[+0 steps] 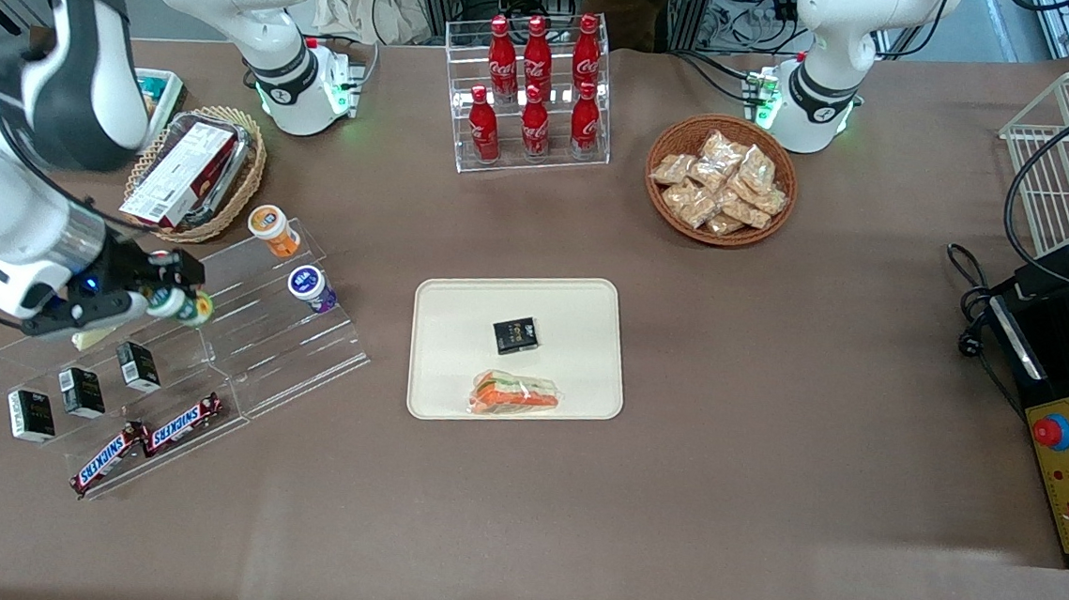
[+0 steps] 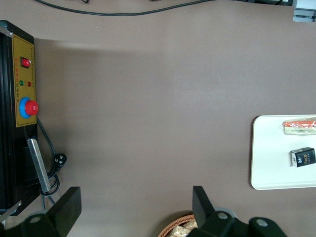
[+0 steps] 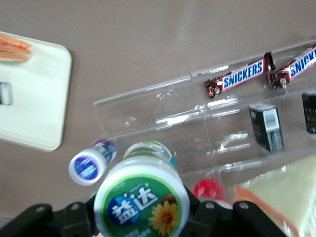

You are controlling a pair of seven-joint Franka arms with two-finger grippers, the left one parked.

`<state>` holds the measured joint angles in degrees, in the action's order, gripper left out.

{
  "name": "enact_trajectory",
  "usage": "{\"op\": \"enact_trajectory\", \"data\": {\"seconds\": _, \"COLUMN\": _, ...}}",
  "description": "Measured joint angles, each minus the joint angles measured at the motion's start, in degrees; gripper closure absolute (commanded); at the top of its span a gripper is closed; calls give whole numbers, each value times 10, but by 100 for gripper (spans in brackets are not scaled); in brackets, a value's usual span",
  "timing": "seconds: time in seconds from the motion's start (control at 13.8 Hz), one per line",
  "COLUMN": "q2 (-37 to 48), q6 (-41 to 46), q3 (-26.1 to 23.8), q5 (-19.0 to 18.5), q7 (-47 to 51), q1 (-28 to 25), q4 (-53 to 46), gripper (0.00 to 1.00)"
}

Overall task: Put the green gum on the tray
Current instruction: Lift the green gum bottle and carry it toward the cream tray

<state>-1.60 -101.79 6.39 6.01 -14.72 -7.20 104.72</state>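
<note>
The gripper (image 1: 179, 301) sits over the clear stepped display rack (image 1: 286, 358) toward the working arm's end of the tabletop (image 1: 769, 448), its jaws clamped on the green gum (image 1: 184, 306), which is held tilted above the rack's upper step rather than standing on it. From the wrist camera the green gum (image 3: 142, 203) fills the space between the black fingers (image 3: 79, 217), its green-rimmed lid facing the lens, with the purple-lidded bottle (image 3: 89, 166) just beside it and a red lid (image 3: 208, 189) partly hidden beside its body. In the front view the purple-lidded bottle (image 1: 311, 286) stands at about 3 o'clock from the gripper, and the orange-lidded bottle (image 1: 271, 229) at about 2 o'clock, both near. Lower steps carry three small black boxes (image 1: 82, 391) and two Snickers bars (image 1: 148, 442) along the rack's front edge. The tray (image 1: 459, 304) lies at roughly 3 o'clock from the gripper, well apart from the rack, with a strip of bare tabletop between the rack's edge and the tray's rounded rim. On the tray rest a small black box (image 1: 515, 334) near the centre and a wrapped sandwich (image 1: 515, 395) close to the rim nearest the front camera; the tray's surface toward the rack is bare.
</note>
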Motion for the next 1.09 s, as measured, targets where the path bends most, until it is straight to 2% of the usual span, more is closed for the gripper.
{"op": "enact_trajectory", "data": {"seconds": 0.29, "q2": 16, "q6": 100, "q3": -34, "q5": 0, "q7": 90, "q1": -6, "q4": -76, "gripper": 72}}
{"op": "enact_trajectory", "data": {"seconds": 0.65, "q2": 13, "q6": 107, "q3": -157, "q5": 1, "q7": 326, "q1": -19, "q4": -92, "gripper": 72}}
{"op": "enact_trajectory", "data": {"seconds": 0.87, "q2": -8, "q6": 69, "q3": -213, "q5": 2, "q7": 439, "q1": -28, "q4": -89, "gripper": 72}}
{"op": "enact_trajectory", "data": {"seconds": 1.09, "q2": -45, "q6": -33, "q3": -223, "q5": 2, "q7": 496, "q1": -48, "q4": -40, "gripper": 72}}
